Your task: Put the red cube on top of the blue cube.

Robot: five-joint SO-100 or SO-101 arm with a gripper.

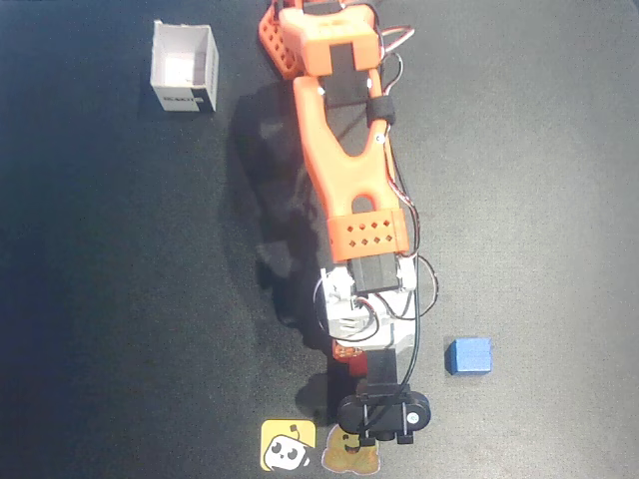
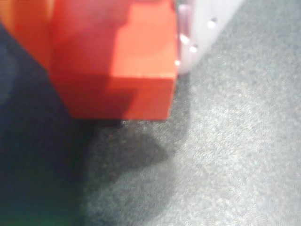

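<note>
The red cube [image 2: 117,61] fills the top left of the wrist view, pressed against a pale gripper finger [image 2: 197,28] on its right and still resting on the grey mat [image 2: 235,155]; the gripper [image 1: 351,361] appears closed on it. In the overhead view the blue cube [image 1: 468,356] sits on the mat just right of the gripper, apart from it. A white open box [image 1: 184,68] stands far off at top left, and two stickers [image 1: 288,445] lie near the bottom edge.
</note>
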